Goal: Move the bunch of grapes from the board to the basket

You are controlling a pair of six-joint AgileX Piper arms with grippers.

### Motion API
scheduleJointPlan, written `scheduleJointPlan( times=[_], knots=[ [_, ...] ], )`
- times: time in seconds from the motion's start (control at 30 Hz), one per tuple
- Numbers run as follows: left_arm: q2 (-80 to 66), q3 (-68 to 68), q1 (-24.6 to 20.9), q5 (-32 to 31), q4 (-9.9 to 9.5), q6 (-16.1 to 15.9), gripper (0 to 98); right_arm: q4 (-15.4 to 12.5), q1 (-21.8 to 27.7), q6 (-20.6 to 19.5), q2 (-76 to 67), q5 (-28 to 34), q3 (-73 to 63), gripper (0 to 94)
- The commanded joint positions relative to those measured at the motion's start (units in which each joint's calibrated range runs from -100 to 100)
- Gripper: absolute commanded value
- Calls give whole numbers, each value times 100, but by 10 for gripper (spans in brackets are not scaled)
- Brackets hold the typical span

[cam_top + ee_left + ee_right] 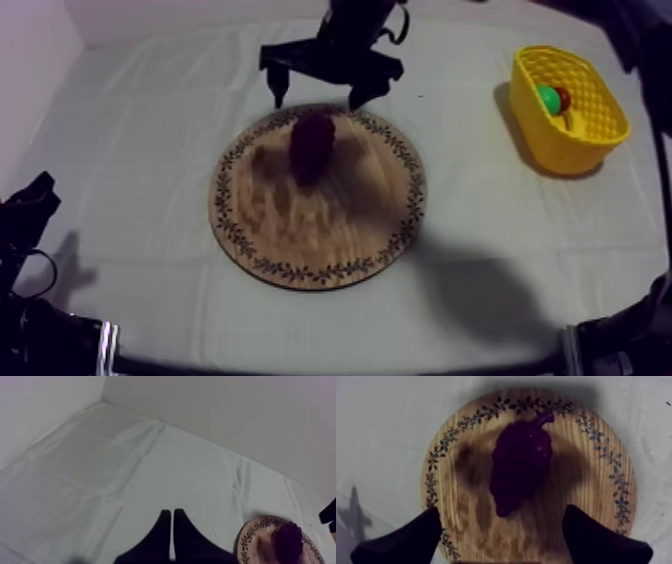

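Observation:
A dark purple bunch of grapes [312, 145] lies on the far half of the round wooden board [300, 240], its stem pointing to the far rim. My right gripper [318, 98] hangs open over the board's far edge, just behind the grapes, with nothing between its fingers. From the right wrist, the grapes [521, 468] lie on the board [586, 476] ahead of the gripper [502, 510], whose two fingers stand wide apart. My left gripper [25, 215] rests at the table's near left, and its fingers [165, 526] lie together as a wedge. The yellow basket [590, 140] stands at the far right.
Inside the basket lie a green fruit [547, 97] and a small red fruit [564, 96]. From the left wrist, the board [257, 536] with the grapes [289, 538] sits to the right of the gripper [172, 512]. Bare cloth [130, 150] stretches left of the board.

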Motion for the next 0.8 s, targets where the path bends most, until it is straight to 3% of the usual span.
scheduleJointPlan(
  times=[0.0, 0.6, 0.77],
  knots=[
    [0, 3, 0, 1, 2, -2, 0, 7, -1, -28, 356, 8, -142, 794],
    [0, 3, 0, 1, 2, -2, 0, 155, 63, -191, 1759, 243, -1131, 774],
    [0, 3, 0, 1, 2, -2, 0, 190, 101, -165, 2038, 411, -1573, 688]
  ],
)
